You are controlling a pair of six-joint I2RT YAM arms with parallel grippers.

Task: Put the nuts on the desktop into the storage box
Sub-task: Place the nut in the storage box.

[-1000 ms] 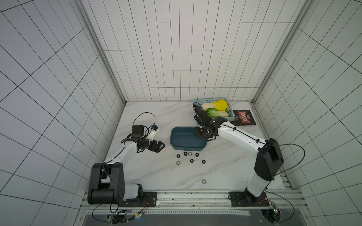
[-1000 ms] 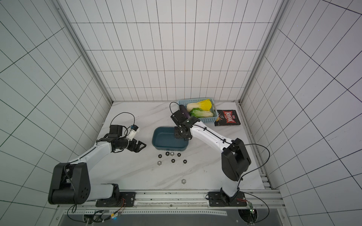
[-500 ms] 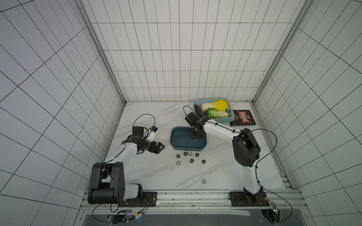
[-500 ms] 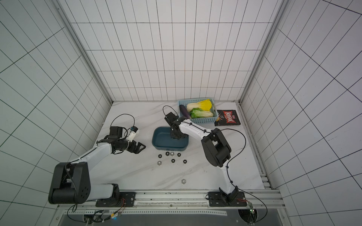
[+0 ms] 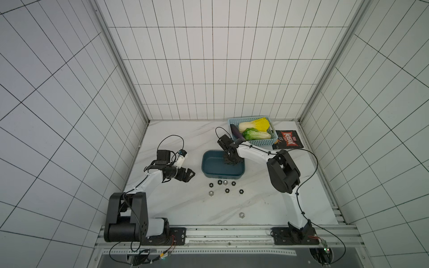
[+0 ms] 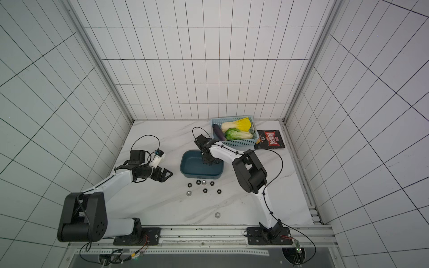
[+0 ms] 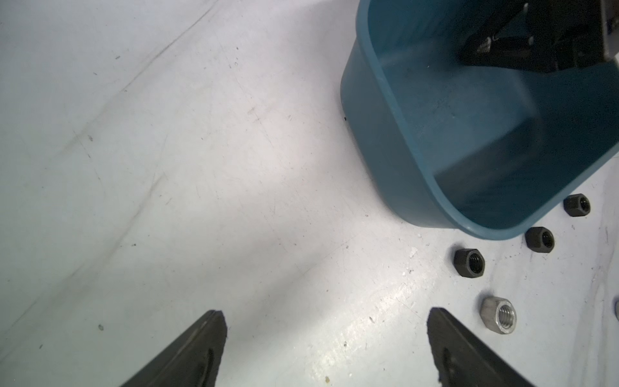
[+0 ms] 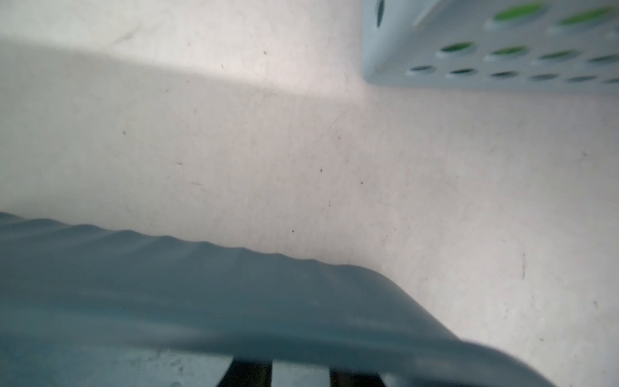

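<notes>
Nuts (image 5: pixel 227 190): hexagonal metal on veined desktop (image 5: pixel 185 206) | left jaws wide, empty | right jaws closed in storage box (image 5: pixel 222 175)

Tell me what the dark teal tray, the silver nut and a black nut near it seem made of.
Dark teal rounded storage tray: likely moulded plastic, partly ribbed walls with a soft sheen. Silver hexagonal nut: bare metal, probably steel; bright, threads visible inside. Black hexagonal nut: apparently metal with a dull black coating; threaded too.

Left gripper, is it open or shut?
Open. In the left wrist view, the left gripper shows two black fingers wide apart, bare desktop between them, nothing held.
</notes>
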